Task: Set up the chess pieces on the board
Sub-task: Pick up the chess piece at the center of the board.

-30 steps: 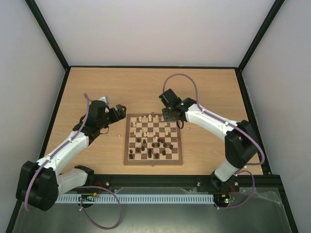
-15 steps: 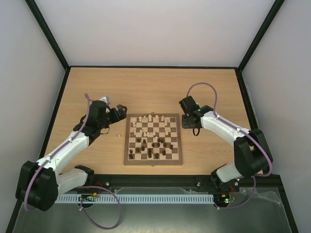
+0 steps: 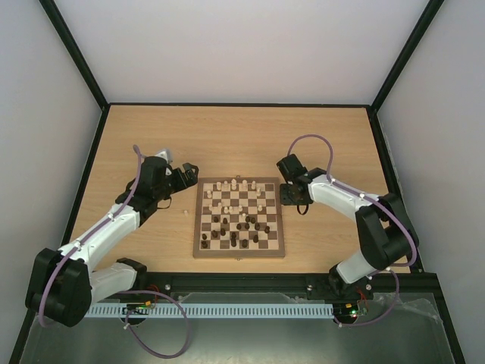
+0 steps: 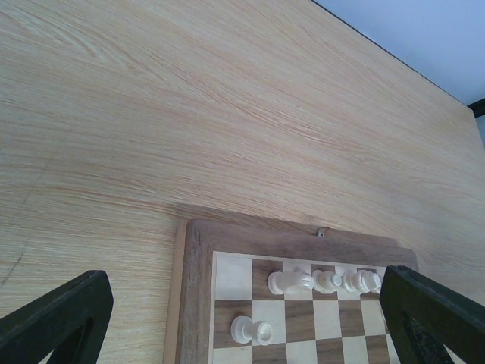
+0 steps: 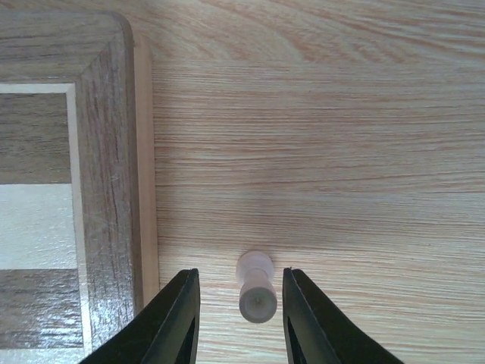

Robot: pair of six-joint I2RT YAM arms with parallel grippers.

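Presently, the right gripper's (image 5: 241,282) black fingers (image 5: 176,318) stand parted either side of a small pale cream turned wooden chess piece (image 5: 256,287). A gap shows on each side and nothing is grasped. The chess piece sits on the light wooden table (image 5: 341,152) just off the right border of the checkered wooden chessboard (image 5: 106,152), its long axis parallel to that border; lying or upright cannot be told. A second ago this gripper hung over the chessboard's far right corner. The left gripper (image 4: 242,284), spread wide and empty, hovers unmoved at the far left corner.
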